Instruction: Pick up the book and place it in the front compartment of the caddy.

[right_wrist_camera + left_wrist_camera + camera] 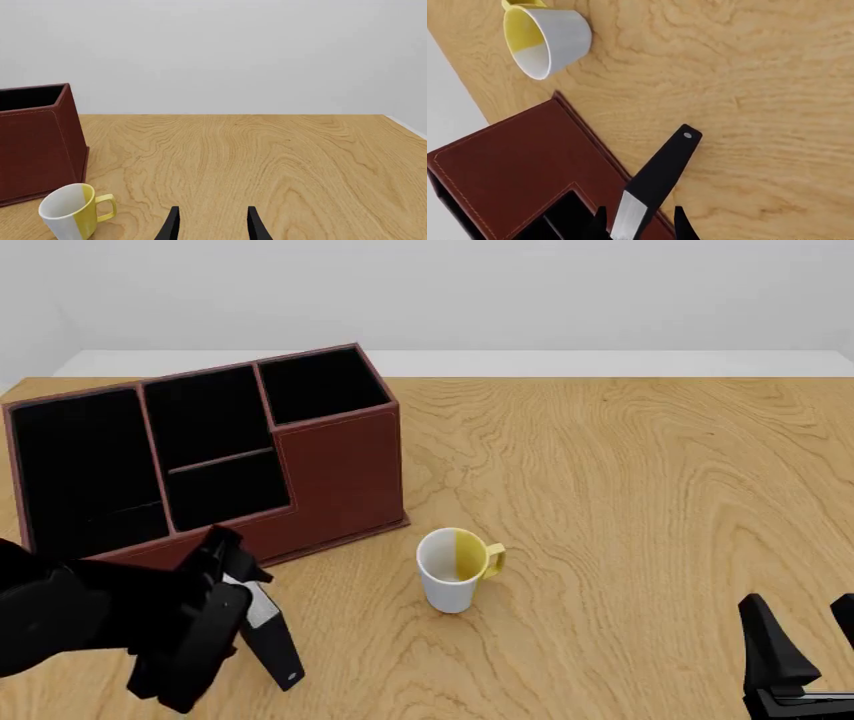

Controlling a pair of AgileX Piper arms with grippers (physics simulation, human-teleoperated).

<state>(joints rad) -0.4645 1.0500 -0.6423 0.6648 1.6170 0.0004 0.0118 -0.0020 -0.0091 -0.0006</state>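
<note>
The book (pixel 660 170), thin and black with white page edges, stands on the table in front of the caddy (pixel 340 475), and the front view shows it (pixel 276 645) near the table's front left. My left gripper (pixel 640 222) straddles its upper end. A gap shows on each side of the book, so the fingers are open and not pressing it. The reddish-brown caddy (pixel 514 160) with black-lined compartments sits just behind. My right gripper (pixel 805 635) hovers open and empty at the front right; its wrist view shows the same (pixel 212 222).
A white-and-yellow mug (pixel 454 568) stands upright right of the caddy's front corner, also seen by the left wrist camera (pixel 547 37) and the right wrist camera (pixel 70 212). The table's left edge (pixel 457 90) runs close beside the caddy.
</note>
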